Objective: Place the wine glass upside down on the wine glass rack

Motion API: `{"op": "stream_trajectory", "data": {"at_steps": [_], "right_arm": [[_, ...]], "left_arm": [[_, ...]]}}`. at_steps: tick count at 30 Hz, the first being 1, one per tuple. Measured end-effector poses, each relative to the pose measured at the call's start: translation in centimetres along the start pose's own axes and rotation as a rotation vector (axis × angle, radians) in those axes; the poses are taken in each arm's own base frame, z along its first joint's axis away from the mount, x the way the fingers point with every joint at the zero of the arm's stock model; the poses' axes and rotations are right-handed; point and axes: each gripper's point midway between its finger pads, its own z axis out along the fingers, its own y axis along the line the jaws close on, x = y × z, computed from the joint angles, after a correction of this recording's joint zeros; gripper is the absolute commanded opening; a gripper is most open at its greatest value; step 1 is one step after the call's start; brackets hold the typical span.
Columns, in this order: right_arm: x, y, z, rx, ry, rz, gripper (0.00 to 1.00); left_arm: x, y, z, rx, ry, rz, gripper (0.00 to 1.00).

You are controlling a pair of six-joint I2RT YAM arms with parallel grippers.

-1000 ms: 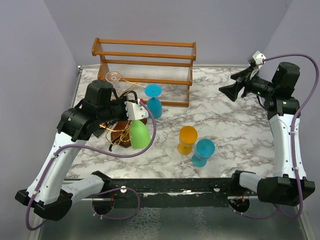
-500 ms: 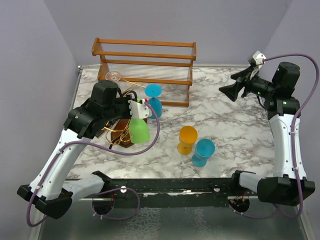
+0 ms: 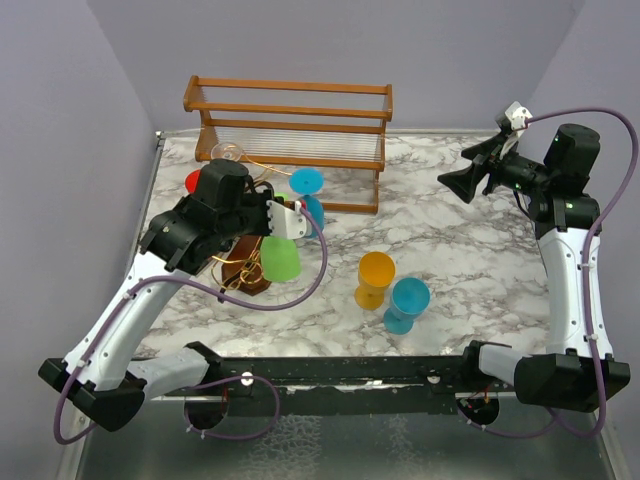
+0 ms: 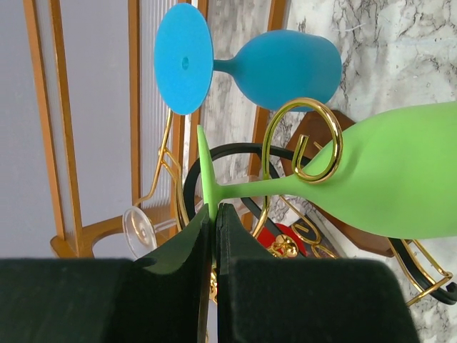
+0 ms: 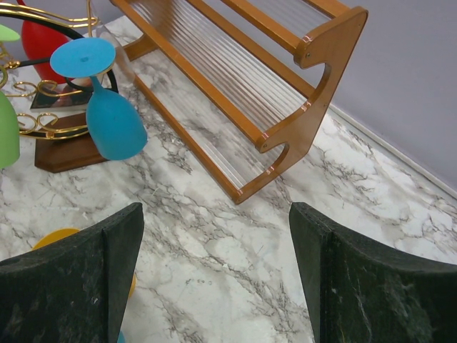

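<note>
The left fingers pinch the green glass by its foot. Only the wrist view shows its stem crossing a loop of the rack just beyond them. The top view shows the right fingers spread wide, empty, well apart

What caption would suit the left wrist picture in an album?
Left gripper pinches the green wine glass by its foot, stem behind a gold curl of the wine glass rack.
</note>
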Motion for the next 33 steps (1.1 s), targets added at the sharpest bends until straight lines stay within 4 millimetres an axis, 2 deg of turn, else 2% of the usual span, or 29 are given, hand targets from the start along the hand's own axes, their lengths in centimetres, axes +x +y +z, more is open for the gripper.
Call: {"op": "stream_trajectory", "data": {"at_steps": [33], "right_arm": [[0.0,0.0,0.0,0.0,0.0,0.001,0.83]], "left_arm": [[-1.8,-1.2,2.1,0.061,-0.053,0.081,0.06]]}}
